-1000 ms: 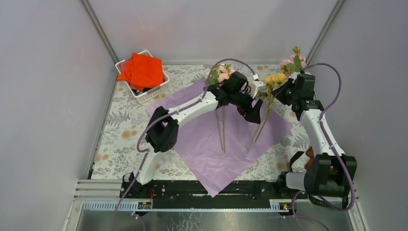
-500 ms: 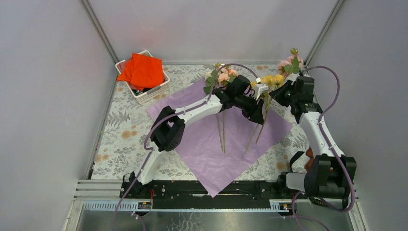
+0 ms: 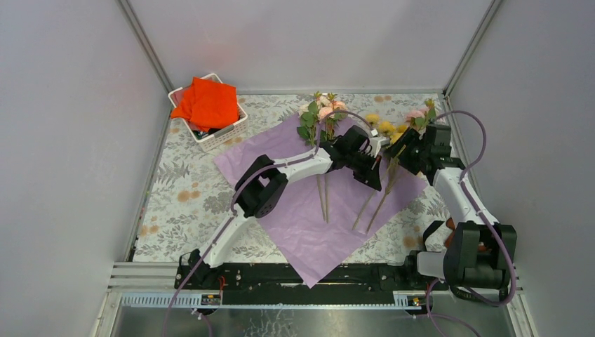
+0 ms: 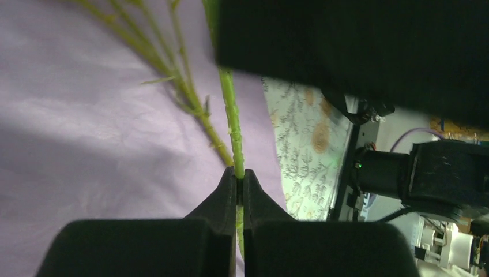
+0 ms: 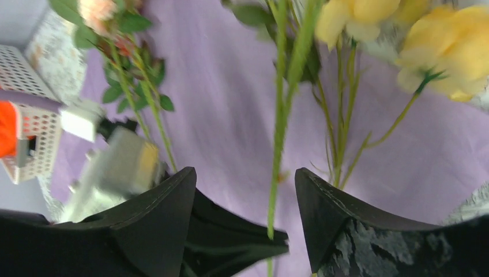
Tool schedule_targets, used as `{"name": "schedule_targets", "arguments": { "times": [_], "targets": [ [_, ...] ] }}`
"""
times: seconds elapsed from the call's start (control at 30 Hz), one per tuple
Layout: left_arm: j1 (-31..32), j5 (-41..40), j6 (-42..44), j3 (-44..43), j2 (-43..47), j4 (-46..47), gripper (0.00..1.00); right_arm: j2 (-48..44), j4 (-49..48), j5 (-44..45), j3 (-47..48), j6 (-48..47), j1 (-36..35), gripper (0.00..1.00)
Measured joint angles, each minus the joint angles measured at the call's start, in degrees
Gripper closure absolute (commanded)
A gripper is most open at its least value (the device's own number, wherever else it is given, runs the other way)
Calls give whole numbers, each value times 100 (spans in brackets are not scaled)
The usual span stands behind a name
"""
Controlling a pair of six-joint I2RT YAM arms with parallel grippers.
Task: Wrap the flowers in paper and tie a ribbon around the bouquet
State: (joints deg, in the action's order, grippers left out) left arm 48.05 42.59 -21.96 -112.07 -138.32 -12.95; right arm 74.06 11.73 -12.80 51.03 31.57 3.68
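Top view only:
- paper, purple face up, spread flat as a diamond over the middle of the table, near corner reaching the near edge
- left arm and right arm, both reaching in over the far right part of the sheet
- flowers in three lots: pink-and-cream heads past the sheet's far corner, stems running back toward the centre; yellow blooms just right of them; pink spray near the table's far right corner

Left wrist view only:
- left gripper clamped tight on one green stem, fingertips closed with only the stem between
- second, branching stem lying on the paper just beside it

Right wrist view only:
- right gripper, fingers standing well apart, a thin stem passing through the gap clear of both
- blurred pale part of the left arm low on the left, hiding some of the paper

Around and in the way:
- white basket in the far left corner of the table, orange-red cloth heaped in it
- left arm's wrist covering the upper stems from above, so no grip visible in that view

Surface and room:
- grey-and-orange floral tablecloth
- plain pale walls on three sides
- metal rail along the near edge
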Motion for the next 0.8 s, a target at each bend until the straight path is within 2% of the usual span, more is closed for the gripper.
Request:
{"name": "schedule_targets", "arguments": {
  "times": [0.27, 0.33, 0.47, 0.67, 0.8],
  "targets": [
    [-63, -350, -291, -9, -219, -15, 100, -345, 424, 205, -990, -42, 0, 38],
    [-101, -387, -313, -131, -219, -111, 100, -385, 509, 297, -1064, -42, 0, 38],
    [-286, -485, -310, -723, -195, -404, 100, -562, 610, 330, -962, -98, 0, 30],
    [-1069, -588, -518, -1095, 413, -476, 100, -841, 737, 428, -140, -396, 0, 26],
    [-1875, -758, -811, -337, 1384, -435, 100, -940, 723, 686, 74, -520, 0, 27]
  ]
}}
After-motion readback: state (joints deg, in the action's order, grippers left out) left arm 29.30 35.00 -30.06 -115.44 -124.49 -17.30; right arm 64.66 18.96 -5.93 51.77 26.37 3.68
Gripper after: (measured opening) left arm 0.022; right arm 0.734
